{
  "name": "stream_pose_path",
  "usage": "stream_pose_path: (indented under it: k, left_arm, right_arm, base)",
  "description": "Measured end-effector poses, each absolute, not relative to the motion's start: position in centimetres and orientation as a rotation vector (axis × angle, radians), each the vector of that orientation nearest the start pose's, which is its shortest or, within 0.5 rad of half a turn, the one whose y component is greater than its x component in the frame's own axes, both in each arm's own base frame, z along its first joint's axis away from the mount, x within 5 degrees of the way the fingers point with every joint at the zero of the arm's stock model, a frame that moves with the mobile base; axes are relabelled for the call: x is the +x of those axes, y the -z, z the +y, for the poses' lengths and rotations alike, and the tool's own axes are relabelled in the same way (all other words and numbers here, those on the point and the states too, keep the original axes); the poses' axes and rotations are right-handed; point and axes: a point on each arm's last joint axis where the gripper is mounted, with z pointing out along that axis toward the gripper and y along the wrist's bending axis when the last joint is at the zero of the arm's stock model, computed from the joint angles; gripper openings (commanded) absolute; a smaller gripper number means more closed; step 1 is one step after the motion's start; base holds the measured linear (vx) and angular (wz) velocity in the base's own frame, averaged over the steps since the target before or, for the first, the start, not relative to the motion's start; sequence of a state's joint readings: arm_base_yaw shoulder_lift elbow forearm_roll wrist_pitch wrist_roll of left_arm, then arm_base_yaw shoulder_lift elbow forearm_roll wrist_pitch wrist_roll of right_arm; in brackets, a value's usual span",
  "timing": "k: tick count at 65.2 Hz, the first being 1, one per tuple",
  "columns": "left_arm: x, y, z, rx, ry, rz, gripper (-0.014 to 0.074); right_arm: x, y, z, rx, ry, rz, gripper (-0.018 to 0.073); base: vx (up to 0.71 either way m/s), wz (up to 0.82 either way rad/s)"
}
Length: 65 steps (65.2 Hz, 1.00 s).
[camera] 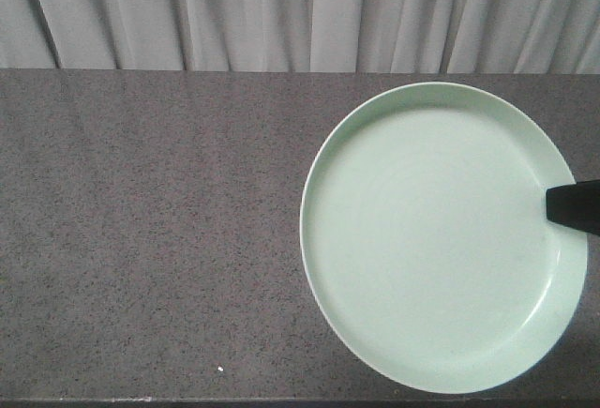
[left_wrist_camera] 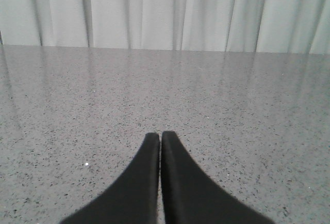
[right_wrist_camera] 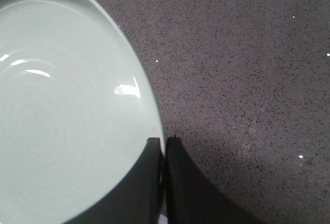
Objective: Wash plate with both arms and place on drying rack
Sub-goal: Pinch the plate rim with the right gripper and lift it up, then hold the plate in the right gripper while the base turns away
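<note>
Dark fingers of the right gripper [right_wrist_camera: 164, 141] fill the bottom of its wrist view. They are drawn almost together across the rim of the plate [right_wrist_camera: 62, 110]. One finger lies over the plate's glossy inside and the other sits just outside the plate, above the countertop [right_wrist_camera: 247, 54]. The rim's edge runs into the thin slit between them. The gripper seems to pinch that rim, though the contact itself is hidden beneath the fingers. From the front view only one black fingertip shows, reaching in over the plate's right-hand rim.

The pale mint-green plate is held up in the air above the dark speckled countertop, with faint concentric rings on its surface. A wide stretch of counter spreads to the left of the plate, and a small white speck [camera: 218, 368] lies to the plate's lower left. Behind the plate hangs a pale pleated curtain [camera: 281, 9].

The left gripper [left_wrist_camera: 160, 135] has its two fingers pressed together with nothing between them. It points over the grey speckled counter toward the curtain. How far it stands from the plate cannot be told.
</note>
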<state>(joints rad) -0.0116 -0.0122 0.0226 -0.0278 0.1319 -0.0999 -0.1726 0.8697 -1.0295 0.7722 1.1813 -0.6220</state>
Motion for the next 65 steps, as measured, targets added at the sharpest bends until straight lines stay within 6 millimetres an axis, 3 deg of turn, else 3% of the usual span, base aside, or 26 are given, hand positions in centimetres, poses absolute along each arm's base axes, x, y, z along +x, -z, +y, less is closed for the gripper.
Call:
stream_pose_path:
  k: [32,65]
  left_arm:
    - [5.63,-19.42,-0.10,-0.091,0.110,1.624,-0.0006]
    - [5.63,-19.42,-0.10,-0.091,0.110,1.624,-0.0006]
  right_arm:
    - [14.14,-39.63,3.50,-0.427,-0.589,2.172,-0.0006]
    - [14.14,-39.63,3.50,-0.427,-0.589,2.172,-0.0006]
  base:
    - [-0.02,0.08]
    - [-0.08,0.35]
